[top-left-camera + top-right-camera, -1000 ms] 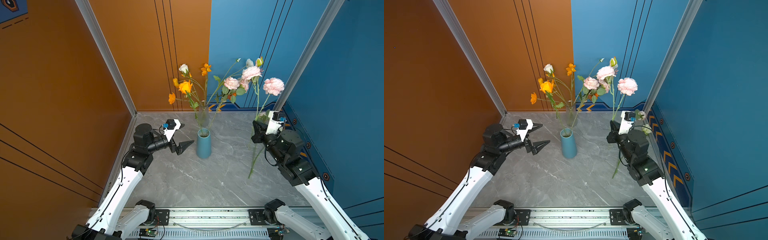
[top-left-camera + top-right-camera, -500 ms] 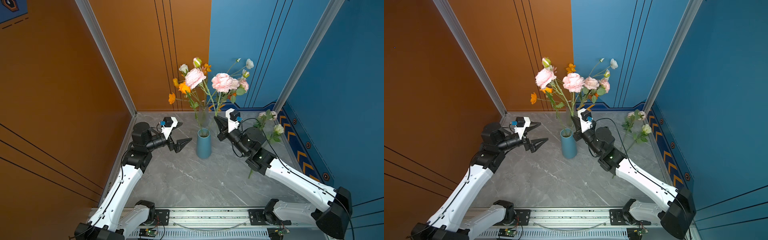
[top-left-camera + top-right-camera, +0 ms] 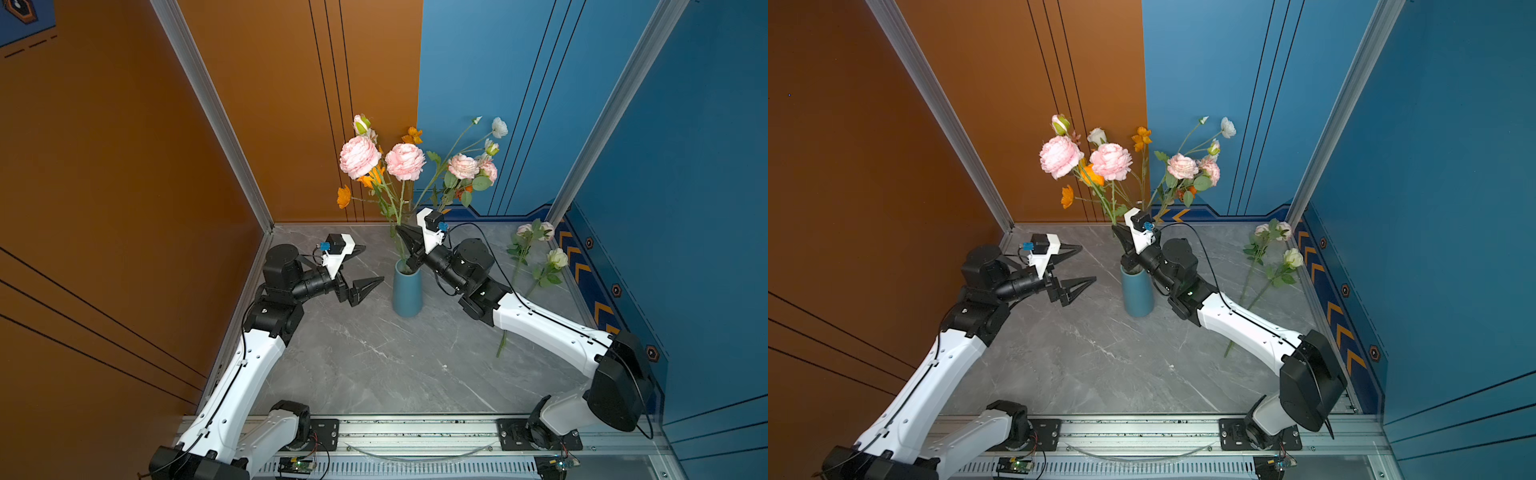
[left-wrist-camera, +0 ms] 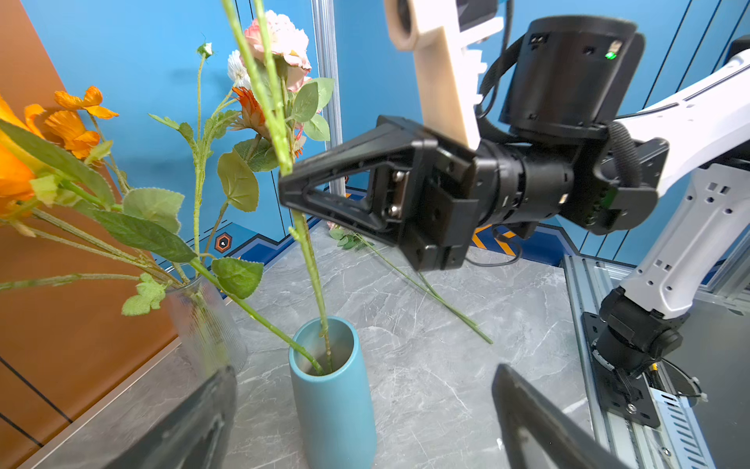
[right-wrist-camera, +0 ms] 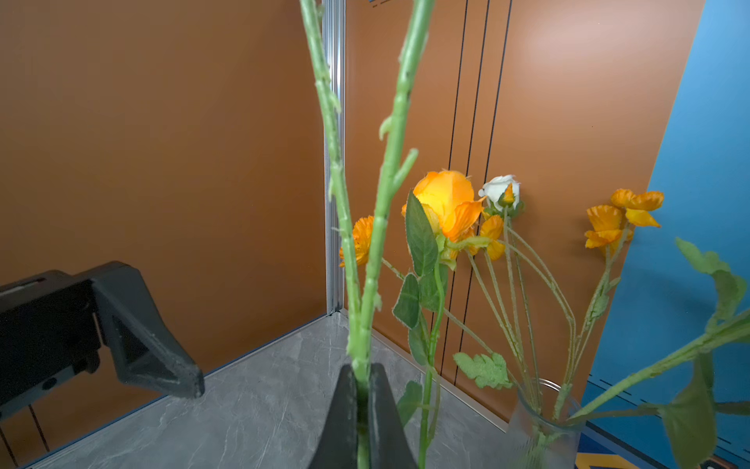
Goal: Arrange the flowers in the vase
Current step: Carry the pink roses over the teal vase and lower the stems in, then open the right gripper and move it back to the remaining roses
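Right wrist view shows the right gripper (image 5: 361,375) clamped on two green stems of the pink flowers (image 3: 359,157), which stand upright above the blue vase (image 3: 407,291). In the left wrist view, a held stem's lower end sits inside the vase mouth. The left gripper (image 3: 372,264) hangs empty with its fingers spread wide, just beside the vase on its left. Behind the blue vase, at the back edge of the bench (image 3: 374,365), a glass vase (image 4: 207,320) holds orange flowers (image 5: 444,203) and other blooms. Two loose flowers (image 3: 557,258) lie flat near the back right corner.
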### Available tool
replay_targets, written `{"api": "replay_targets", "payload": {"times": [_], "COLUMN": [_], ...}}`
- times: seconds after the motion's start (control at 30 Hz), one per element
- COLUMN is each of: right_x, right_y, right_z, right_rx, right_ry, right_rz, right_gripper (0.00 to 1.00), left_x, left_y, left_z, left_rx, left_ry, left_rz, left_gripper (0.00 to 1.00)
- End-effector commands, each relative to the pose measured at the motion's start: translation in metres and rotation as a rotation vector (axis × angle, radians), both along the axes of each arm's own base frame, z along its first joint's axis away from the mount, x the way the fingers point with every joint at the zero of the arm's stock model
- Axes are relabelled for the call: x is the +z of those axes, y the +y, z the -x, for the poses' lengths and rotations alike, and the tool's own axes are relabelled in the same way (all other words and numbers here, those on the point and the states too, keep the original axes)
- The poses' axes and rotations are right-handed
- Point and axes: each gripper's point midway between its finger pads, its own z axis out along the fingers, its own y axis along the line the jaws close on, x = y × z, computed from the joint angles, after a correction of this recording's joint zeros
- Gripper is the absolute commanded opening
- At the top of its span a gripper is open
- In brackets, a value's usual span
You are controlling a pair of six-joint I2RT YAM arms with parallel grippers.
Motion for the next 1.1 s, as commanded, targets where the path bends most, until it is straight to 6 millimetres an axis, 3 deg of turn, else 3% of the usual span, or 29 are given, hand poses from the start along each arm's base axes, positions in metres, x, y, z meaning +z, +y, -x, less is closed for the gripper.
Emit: {"api": "replay_targets", "payload": {"times": [0.0,0.2,0.47,0.7,1.07], "right_x": [0.001,-0.041,-0.091,-0.12,-0.156], "right_y": [0.002,0.005,0.007,0.007,0.007], "right_z": [0.001,-0.003,0.004,0.01,0.004], "right_rx": [0.043,0.049,0.075,0.09,0.074], "right_ry": [0.0,0.065,0.106,0.116,0.162], "right_rz": [-0.026,0.087,0.255,0.356,0.444], "right_gripper": [0.0,0.0,0.0,0.0,0.02], "left_x": [0.012,0.019,0.016,0.015,0.01], "left_y": [-0.002,-0.01,-0.017,-0.019,-0.022], "left_z": [0.009,0.022,0.026,0.026,0.022], "left_rx": [-0.041,-0.094,-0.119,-0.127,-0.139], "left_ry": [-0.018,-0.019,-0.009,-0.002,0.027], "left_rz": [0.021,0.038,0.036,0.036,0.037], "left_gripper": [0.98,0.98,0.98,0.98,0.98]}}
